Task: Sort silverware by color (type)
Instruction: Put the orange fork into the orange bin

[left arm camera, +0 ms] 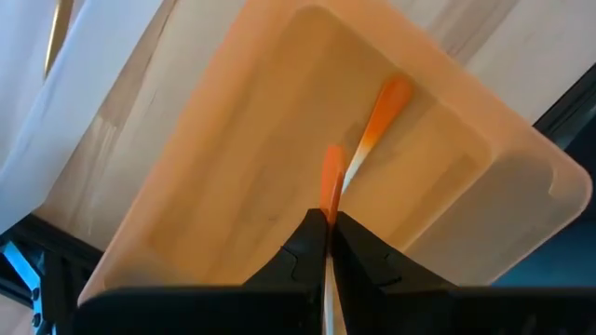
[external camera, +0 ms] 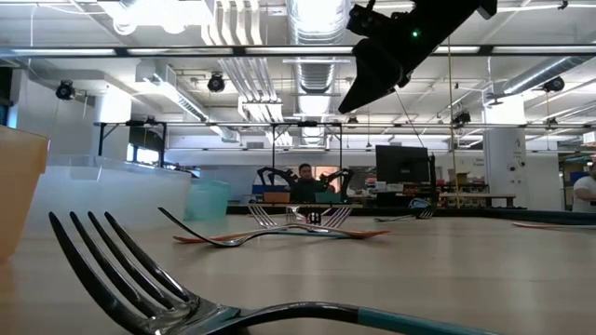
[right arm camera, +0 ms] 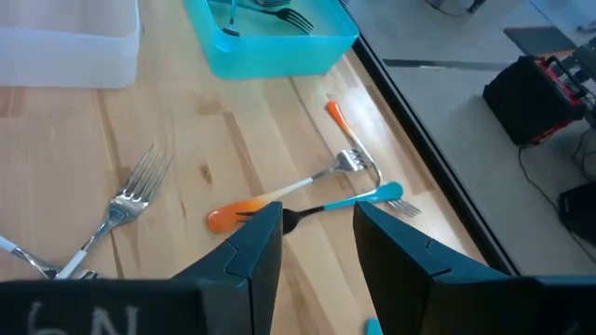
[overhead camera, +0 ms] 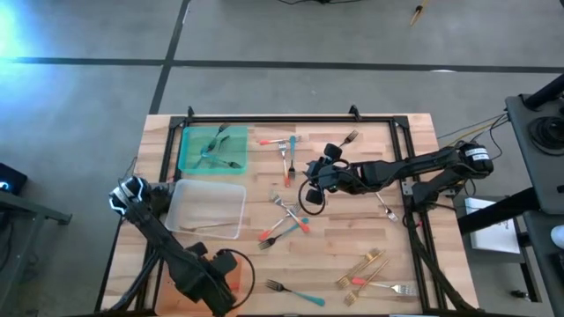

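Evidently a red-handled fork is pinched in left gripper over orange tray for sorting; right gripper, fingers apart, is poised mid-table over a coral fork

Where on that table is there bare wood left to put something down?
Bare wood shows between the green tray and the red-handled forks, and along the right edge between the lone fork and the gold forks. The middle, around the crossed forks, is crowded.

Green tray, clear tray, wooden table
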